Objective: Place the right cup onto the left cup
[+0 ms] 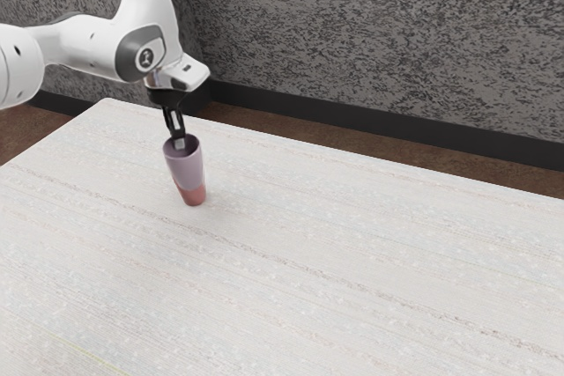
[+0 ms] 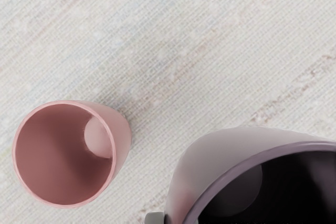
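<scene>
My gripper [image 1: 179, 140] points down at the rim of the purple cup [image 1: 185, 163] in the exterior view, shut on its wall. The cup hangs slightly tilted, overlapping the pink cup [image 1: 194, 196], whose upper part is hidden behind it. From the wrist camera, the purple cup [image 2: 231, 153] looms large and close, with a grey fingertip [image 2: 155, 217] of my gripper against its outer side. The pink cup [image 2: 121, 132] stands upright on the table, its mouth uncovered, off to one side of the held cup.
The pale, streaked tabletop [image 1: 335, 261] extends widely around the cups. Behind its far edge are a brown floor and a grey textured wall [image 1: 379, 41] with a dark baseboard.
</scene>
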Motion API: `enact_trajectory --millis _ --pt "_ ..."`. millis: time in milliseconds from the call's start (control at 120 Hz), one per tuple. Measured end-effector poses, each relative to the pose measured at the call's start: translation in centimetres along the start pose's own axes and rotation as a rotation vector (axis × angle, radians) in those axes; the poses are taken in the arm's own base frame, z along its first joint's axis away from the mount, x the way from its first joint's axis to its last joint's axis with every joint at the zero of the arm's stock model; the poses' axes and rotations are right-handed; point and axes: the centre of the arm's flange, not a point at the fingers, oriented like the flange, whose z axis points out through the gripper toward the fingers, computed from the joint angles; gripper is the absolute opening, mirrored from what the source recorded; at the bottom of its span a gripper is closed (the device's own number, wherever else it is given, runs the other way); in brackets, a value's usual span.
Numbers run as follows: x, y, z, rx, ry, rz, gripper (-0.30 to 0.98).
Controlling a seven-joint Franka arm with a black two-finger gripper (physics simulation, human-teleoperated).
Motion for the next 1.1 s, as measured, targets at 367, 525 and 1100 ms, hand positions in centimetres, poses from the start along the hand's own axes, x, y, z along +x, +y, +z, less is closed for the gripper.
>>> enact_trajectory --millis 367,525,1100 --pt "-0.3 -5.7 0.2 0.040 -0.045 -0.003 -0.10" --pt "0.4 -6.9 0.3 0.054 -0.044 0.017 -0.10" --pt "2.4 -9.5 5.1 0.050 -0.034 0.117 -0.10"
